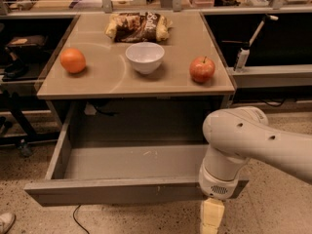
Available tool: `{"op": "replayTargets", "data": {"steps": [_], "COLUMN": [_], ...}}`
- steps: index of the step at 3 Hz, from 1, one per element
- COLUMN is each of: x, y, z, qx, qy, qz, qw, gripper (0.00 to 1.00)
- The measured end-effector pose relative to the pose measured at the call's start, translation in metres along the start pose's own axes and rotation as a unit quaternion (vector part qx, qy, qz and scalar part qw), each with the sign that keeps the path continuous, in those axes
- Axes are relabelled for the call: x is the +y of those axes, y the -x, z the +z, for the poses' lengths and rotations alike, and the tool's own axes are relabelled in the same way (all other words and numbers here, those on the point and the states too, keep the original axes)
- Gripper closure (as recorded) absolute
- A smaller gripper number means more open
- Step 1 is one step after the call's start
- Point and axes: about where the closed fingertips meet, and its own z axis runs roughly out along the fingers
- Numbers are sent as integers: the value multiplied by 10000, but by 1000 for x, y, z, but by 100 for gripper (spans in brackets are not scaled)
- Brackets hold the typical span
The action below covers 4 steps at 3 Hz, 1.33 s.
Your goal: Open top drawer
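Note:
The top drawer stands pulled far out from under the tan table top. Its flat grey-brown front faces me, and its shallow grey interior holds nothing. My white arm comes in from the right and bends down over the drawer's front right corner. My gripper hangs at the bottom edge of the view, just in front of and below the right end of the drawer front. It is partly cut off by the frame edge.
On the table top are an orange, a white bowl, a red apple and a snack bag. Dark shelving stands on both sides. A cable and a shoe lie on the speckled floor at the lower left.

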Motion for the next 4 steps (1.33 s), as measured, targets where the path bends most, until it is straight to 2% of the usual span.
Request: {"op": "replayTargets", "data": {"steps": [3,4], "x": [15,26], "y": [-6,-14], "z": [0,2], "qx": [68,110], "qy": [110,171], "qz": [13,54], "qw": [9999,9998], "gripper": [0,0]}}
